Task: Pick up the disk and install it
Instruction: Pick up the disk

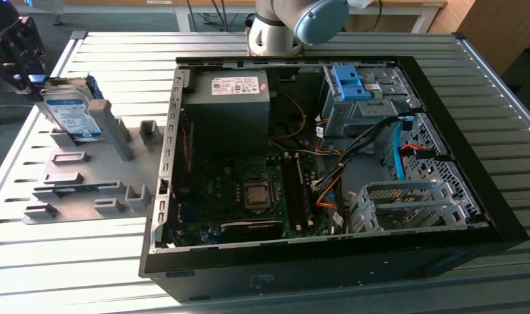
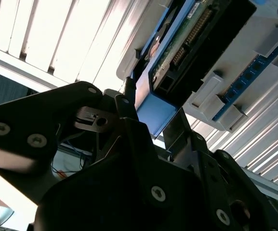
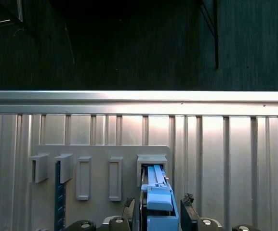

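One disk (image 1: 73, 116) to deal with. It stands on edge in a slot of the grey rack (image 1: 99, 175) on the table (image 1: 73, 275), at the exterior view's left, well apart from the open case (image 1: 335, 278). I have the jaws part open and straddling its free end. In the first wrist view a finger (image 3: 188, 209) sits on each side of the blue carrier (image 3: 158, 199) with a thin gap showing, so I judge nothing is clamped yet.

The disk looks stiff and dense for its size (metal shell, bare circuit board (image 2: 177, 53) on one face). It should not flex, but I expect it to dislike knocks and any pressure on that board. The metal is probably slick, and the plastic carrier looks thinner and may give a little. I would take hold near the carrier end, square to the slot, bearing on the frame and not on the board, firm enough that it cannot swing.
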